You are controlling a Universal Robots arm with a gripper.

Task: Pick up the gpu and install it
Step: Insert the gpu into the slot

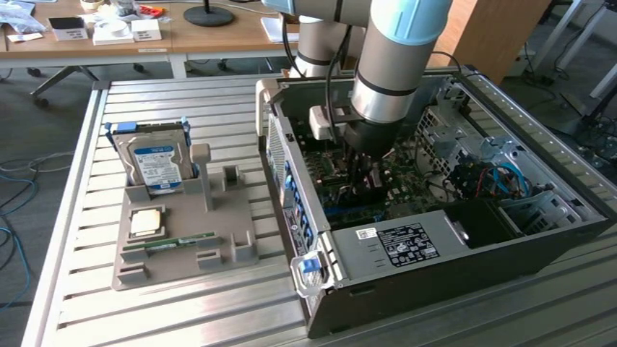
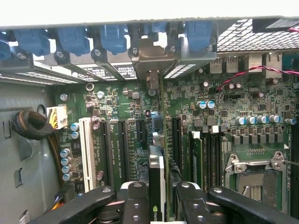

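In the wrist view the gpu [image 2: 157,170] stands edge-on between my two black fingers [image 2: 135,198], its thin black edge carrying a small green logo. My gripper [image 2: 157,189] is shut on it. The card runs along the motherboard [image 2: 117,102] toward its silver end bracket [image 2: 150,58] at the case's rear slots, just under the blue latches. Whether its lower edge sits fully in the slot is hidden. In the exterior view my gripper [image 1: 365,170] reaches straight down into the open computer case [image 1: 540,238], with the card a dark shape below it.
A grey parts holder [image 1: 207,217] on the slatted table carries a blue-labelled hard drive [image 1: 157,163], a square processor [image 1: 147,222] and a narrow green RAM stick [image 1: 169,243]. Inside the case are the power supply [image 1: 400,242], drive cages and blue cables [image 1: 496,177]. A black cable bundle [image 2: 30,125] lies by the board.
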